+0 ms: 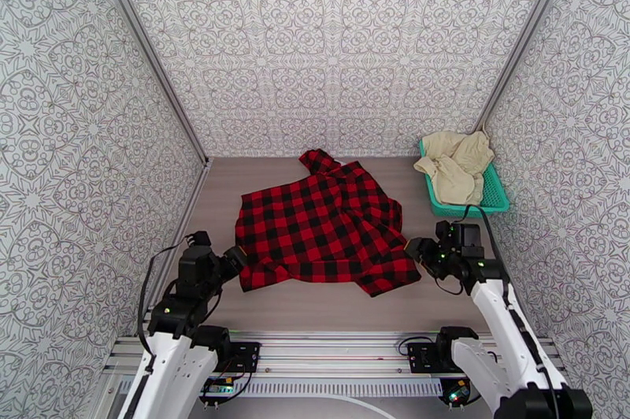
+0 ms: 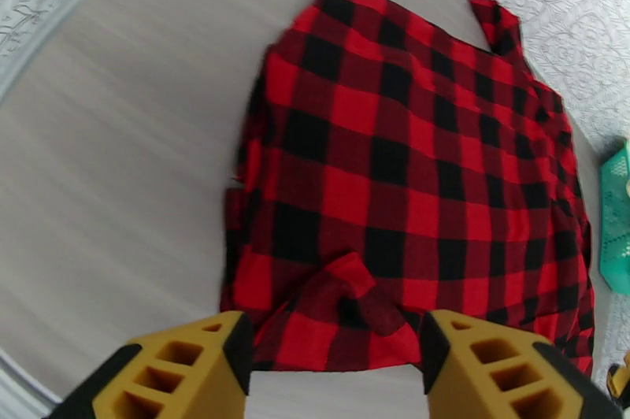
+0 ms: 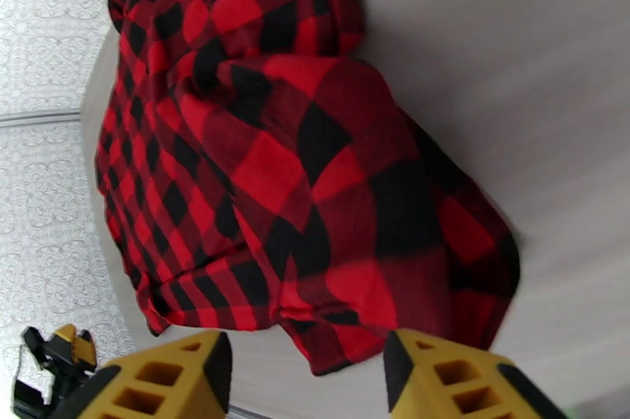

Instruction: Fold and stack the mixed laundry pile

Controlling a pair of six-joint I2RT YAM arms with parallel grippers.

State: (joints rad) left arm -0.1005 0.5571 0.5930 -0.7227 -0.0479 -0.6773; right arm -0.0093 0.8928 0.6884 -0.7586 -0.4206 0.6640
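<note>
Two grippers flank the near edge of one flannel shirt (image 1: 323, 228); everything below is placed off that shirt.

Left gripper (image 1: 235, 259): at the shirt's near-left corner, touching or just beside the hem. Its fingers (image 2: 197, 365) stand apart with nothing between them. A bunched fold of hem lies just beyond the tips.

Shirt itself: spread mostly flat on the table (image 1: 315, 310), hem toward the left, collar end toward the right. Long axis runs left-to-right, and the hem edge runs near-to-far.

Right gripper (image 1: 416, 249): at the shirt's near-right corner. Its fingers (image 3: 173, 381) are apart too, and empty. The rumpled corner lies just ahead of the tips.

Each arm is nearest its own corner. My read: both arms go on to the shirt's far edge, at its left and right ends.

Right of and beyond the shirt: cream cloths (image 1: 457, 165) heaped in the teal basket (image 1: 465, 211), well apart from both grippers, not yet folded.
</note>
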